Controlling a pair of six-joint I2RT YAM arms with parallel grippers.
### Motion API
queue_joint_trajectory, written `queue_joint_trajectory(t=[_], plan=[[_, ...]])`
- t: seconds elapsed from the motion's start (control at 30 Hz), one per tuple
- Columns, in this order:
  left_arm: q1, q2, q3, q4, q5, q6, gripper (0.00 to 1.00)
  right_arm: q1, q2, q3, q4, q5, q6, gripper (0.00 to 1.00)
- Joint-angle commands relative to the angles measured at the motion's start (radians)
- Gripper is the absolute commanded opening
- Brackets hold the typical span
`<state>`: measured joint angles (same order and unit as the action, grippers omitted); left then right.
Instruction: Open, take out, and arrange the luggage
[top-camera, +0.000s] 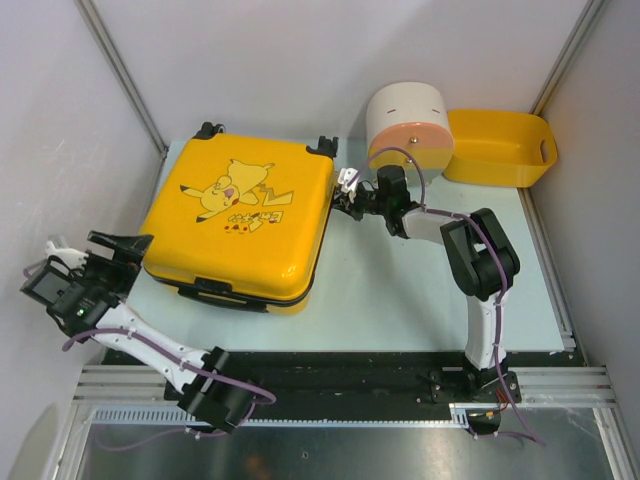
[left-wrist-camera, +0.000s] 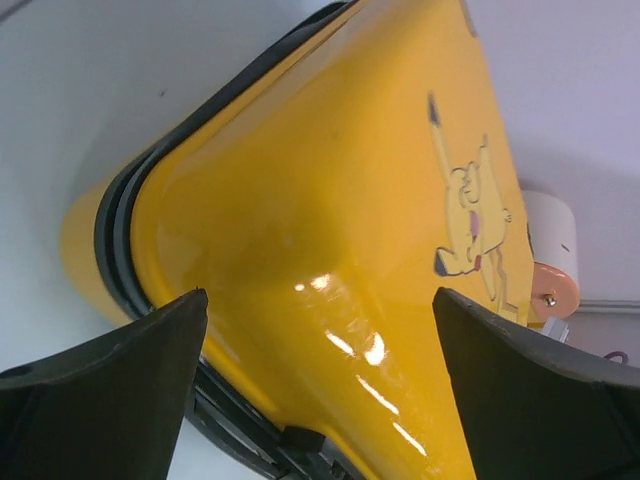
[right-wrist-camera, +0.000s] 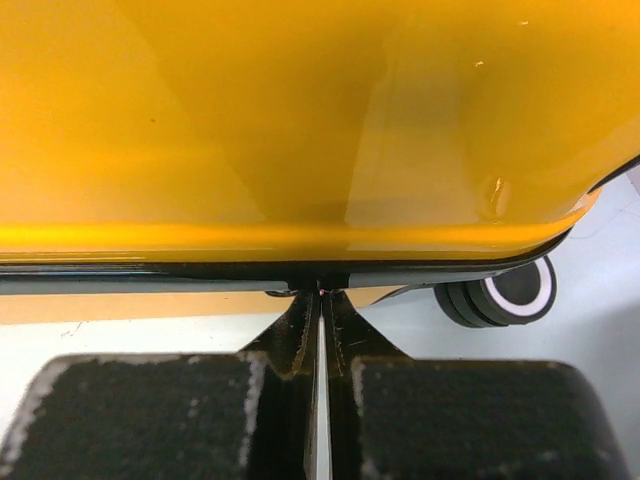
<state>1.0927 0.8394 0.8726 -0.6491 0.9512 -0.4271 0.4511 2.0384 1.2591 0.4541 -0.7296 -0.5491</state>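
The luggage (top-camera: 240, 215) is a yellow hard-shell suitcase with a cartoon print, lying flat and closed on the table, wheels toward the back. My left gripper (top-camera: 95, 250) stands wide open at its near-left corner, the fingers in front of the rounded shell (left-wrist-camera: 330, 200) and apart from it. My right gripper (top-camera: 348, 195) is shut at the suitcase's right side. In the right wrist view its tips (right-wrist-camera: 322, 292) meet at a small dark piece on the black zipper seam under the yellow shell (right-wrist-camera: 300, 120); I cannot tell whether they pinch that piece.
A cream-and-pink round box (top-camera: 410, 125) lies at the back, close behind the right gripper, with a yellow plastic basket (top-camera: 500, 145) to its right. A black suitcase wheel (right-wrist-camera: 500, 290) shows right of the right fingers. White walls close in left and right.
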Motion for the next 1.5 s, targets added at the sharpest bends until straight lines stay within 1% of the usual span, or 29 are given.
queue_joint_trajectory(t=[0.0, 0.13, 0.17, 0.2, 0.23, 0.27, 0.3, 0.33, 0.37, 0.43, 0.47, 0.53, 0.57, 0.63, 0.67, 0.73, 0.8, 0.83, 0.9, 0.93, 1.0, 1.03, 1.13, 1.23, 1.3, 1.37, 1.4, 1.47], plan=[[0.004, 0.018, -0.037, -0.121, -0.045, 0.039, 1.00, 0.073, -0.027, 0.039, 0.038, -0.047, 0.012, 0.00], [-0.048, 0.087, -0.031, -0.023, -0.058, 0.030, 1.00, 0.083, -0.026, 0.039, 0.014, -0.053, 0.005, 0.00], [-0.109, 0.108, -0.009, 0.023, -0.077, 0.019, 1.00, 0.087, -0.026, 0.039, 0.009, -0.053, 0.000, 0.00], [-0.146, 0.147, 0.006, 0.046, -0.103, 0.014, 1.00, 0.093, -0.024, 0.039, 0.005, -0.053, 0.000, 0.00], [-0.183, 0.171, 0.023, 0.108, -0.136, 0.004, 1.00, 0.097, -0.021, 0.039, -0.006, -0.053, 0.000, 0.00], [-0.256, 0.196, 0.060, 0.139, -0.162, -0.015, 1.00, 0.101, -0.024, 0.039, -0.012, -0.051, -0.002, 0.00], [-0.290, 0.220, 0.084, 0.161, -0.192, -0.018, 1.00, 0.109, -0.024, 0.039, -0.018, -0.051, 0.000, 0.00], [-0.324, 0.283, 0.109, 0.190, -0.236, -0.022, 1.00, 0.113, -0.024, 0.039, -0.031, -0.051, 0.001, 0.00], [-0.382, 0.314, 0.165, 0.239, -0.259, -0.016, 0.99, 0.118, -0.029, 0.039, -0.037, -0.050, 0.008, 0.00], [-0.433, 0.428, 0.238, 0.270, -0.316, 0.008, 0.97, 0.130, -0.033, 0.039, -0.067, -0.045, 0.040, 0.00], [-0.471, 0.473, 0.315, 0.273, -0.328, 0.046, 0.97, 0.135, -0.043, 0.039, -0.080, -0.042, 0.049, 0.00], [-0.499, 0.535, 0.389, 0.272, -0.341, 0.094, 0.93, 0.159, -0.055, 0.039, -0.127, -0.044, 0.077, 0.00], [-0.523, 0.578, 0.451, 0.270, -0.348, 0.150, 0.93, 0.172, -0.072, 0.034, -0.141, -0.044, 0.083, 0.00], [-0.543, 0.592, 0.502, 0.261, -0.327, 0.224, 0.93, 0.207, -0.092, 0.025, -0.179, -0.041, 0.101, 0.00], [-0.568, 0.574, 0.511, 0.253, -0.301, 0.253, 0.93, 0.215, -0.101, 0.022, -0.184, -0.039, 0.116, 0.00], [-0.603, 0.535, 0.505, 0.238, -0.270, 0.347, 0.96, 0.233, -0.127, 0.010, -0.193, -0.033, 0.159, 0.00], [-0.669, 0.471, 0.488, 0.236, -0.256, 0.398, 0.99, 0.259, -0.151, 0.002, -0.199, -0.015, 0.179, 0.00], [-0.726, 0.452, 0.473, 0.226, -0.256, 0.448, 1.00, 0.270, -0.159, -0.003, -0.204, 0.017, 0.199, 0.00], [-0.786, 0.409, 0.460, 0.218, -0.267, 0.479, 1.00, 0.287, -0.181, -0.027, -0.198, 0.059, 0.242, 0.00], [-0.841, 0.400, 0.454, 0.210, -0.267, 0.514, 1.00, 0.287, -0.190, -0.036, -0.195, 0.099, 0.261, 0.00], [-0.888, 0.389, 0.451, 0.197, -0.266, 0.537, 0.99, 0.282, -0.216, -0.073, -0.192, 0.172, 0.281, 0.00], [-0.936, 0.389, 0.451, 0.192, -0.262, 0.560, 0.99, 0.275, -0.224, -0.088, -0.189, 0.197, 0.276, 0.00], [-1.019, 0.409, 0.454, 0.172, -0.292, 0.588, 0.98, 0.224, -0.241, -0.136, -0.155, 0.304, 0.261, 0.00], [-1.059, 0.440, 0.453, 0.169, -0.322, 0.582, 0.97, 0.153, -0.233, -0.153, -0.095, 0.390, 0.256, 0.00], [-1.059, 0.460, 0.451, 0.164, -0.339, 0.573, 0.96, 0.106, -0.225, -0.155, -0.031, 0.436, 0.245, 0.00], [-1.061, 0.487, 0.450, 0.158, -0.374, 0.582, 0.95, 0.072, -0.208, -0.155, 0.020, 0.438, 0.236, 0.00], [-1.061, 0.497, 0.448, 0.155, -0.382, 0.597, 0.95, 0.037, -0.201, -0.155, 0.071, 0.397, 0.227, 0.00], [-1.059, 0.524, 0.451, 0.148, -0.384, 0.611, 0.95, 0.008, -0.176, -0.155, 0.125, 0.333, 0.222, 0.00]])
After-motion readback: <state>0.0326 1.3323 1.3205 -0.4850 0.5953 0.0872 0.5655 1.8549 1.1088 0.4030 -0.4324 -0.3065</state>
